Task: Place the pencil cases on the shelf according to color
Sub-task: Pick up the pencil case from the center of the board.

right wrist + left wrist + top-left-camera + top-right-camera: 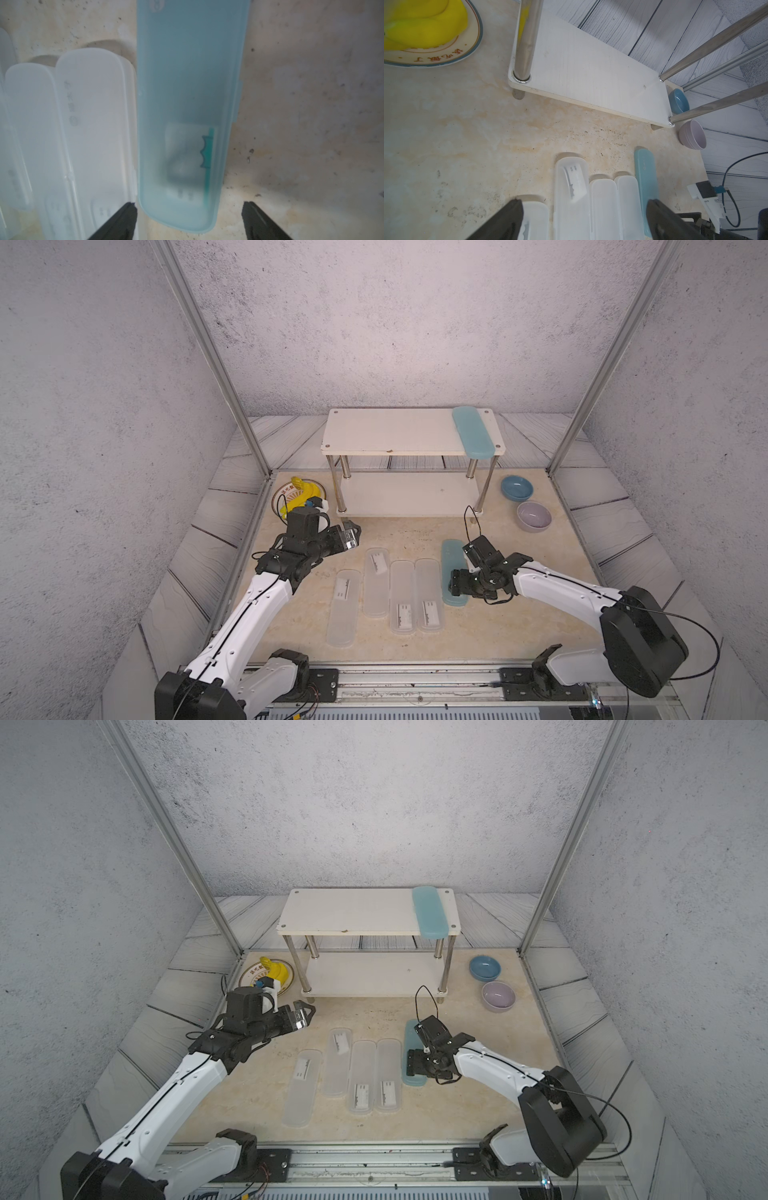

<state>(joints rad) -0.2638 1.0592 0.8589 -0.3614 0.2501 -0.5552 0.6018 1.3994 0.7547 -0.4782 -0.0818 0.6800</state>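
Nearest you, four frosted cases (402, 593) lie flat on the counter (478, 635), side by side, each long axis running near to far toward the shelf. The two on the right touch along their sides and carry white labels (431, 612) at their near ends. The two on the left show theirs toward the far end, and the leftmost is angled slightly. Each label has a dark notched strip and print too fine to read.

Just right of the row, the teal case (187, 83) lies parallel to it. A label with a green notched strip shows through its near end, and an embossed mark at its far end is illegible. Your right gripper (189, 204) stands spread over that near end, one finger on each side, clamping nothing. Your left gripper (584, 200) is wide apart and empty, beyond the row's far left.

Farther back, the shelf (395, 431) holds a second teal case (473, 431) on the right end of its top board, with its long axis front to back and its near end at the front edge. To the right of the shelf sit a blue bowl (516, 488) and a lilac bowl (534, 516). To its left, a plate (471, 47) carries yellow bananas (425, 25). The red Chinese characters along the plate's rim I cannot read with certainty.
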